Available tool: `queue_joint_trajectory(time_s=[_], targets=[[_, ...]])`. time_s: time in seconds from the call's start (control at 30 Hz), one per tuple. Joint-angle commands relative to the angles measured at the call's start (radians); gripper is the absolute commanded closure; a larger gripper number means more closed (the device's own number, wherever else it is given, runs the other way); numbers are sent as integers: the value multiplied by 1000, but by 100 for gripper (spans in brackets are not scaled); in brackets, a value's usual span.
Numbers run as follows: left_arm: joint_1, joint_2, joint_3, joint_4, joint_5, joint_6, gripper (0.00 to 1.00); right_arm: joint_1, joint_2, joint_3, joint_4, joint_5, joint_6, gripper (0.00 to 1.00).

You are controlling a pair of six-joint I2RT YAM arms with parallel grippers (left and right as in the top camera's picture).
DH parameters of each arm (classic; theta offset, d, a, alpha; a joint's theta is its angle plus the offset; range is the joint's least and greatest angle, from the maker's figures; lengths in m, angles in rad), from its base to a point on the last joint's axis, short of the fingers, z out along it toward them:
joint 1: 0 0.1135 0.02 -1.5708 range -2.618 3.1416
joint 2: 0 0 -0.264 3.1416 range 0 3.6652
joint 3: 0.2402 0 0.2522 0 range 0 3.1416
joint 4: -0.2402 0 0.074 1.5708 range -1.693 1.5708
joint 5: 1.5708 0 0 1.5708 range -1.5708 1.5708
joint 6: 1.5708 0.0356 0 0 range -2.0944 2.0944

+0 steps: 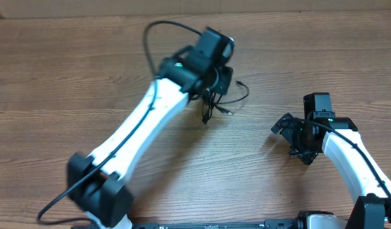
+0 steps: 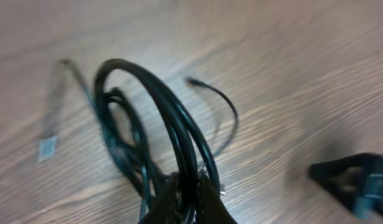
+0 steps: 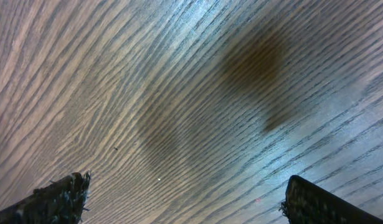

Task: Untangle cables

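Blurred cables (image 2: pixel 182 127) disappear between the left jaws.

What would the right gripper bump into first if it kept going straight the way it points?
Probably just the wooden table: the right gripper, open, faces only bare wood grain in its wrist view, and nothing else shows ahead.
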Motion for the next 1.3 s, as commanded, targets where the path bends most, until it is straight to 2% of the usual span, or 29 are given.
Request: queue_joint_trajectory(time_s=[0.0, 0.3, 1.13, 1.27], targets=[[47, -84, 24, -1, 126, -21, 96, -4, -21, 19, 1, 10, -6, 0], [115, -100, 24, -37, 207, -21, 96, -4, -21, 19, 39, 10, -6, 0], [117, -100, 24, -14, 289, -19, 96, -4, -21, 19, 53, -11, 4, 0], [120, -100, 24, -14, 426, 21, 96, -4, -21, 19, 63, -160, 4, 0]])
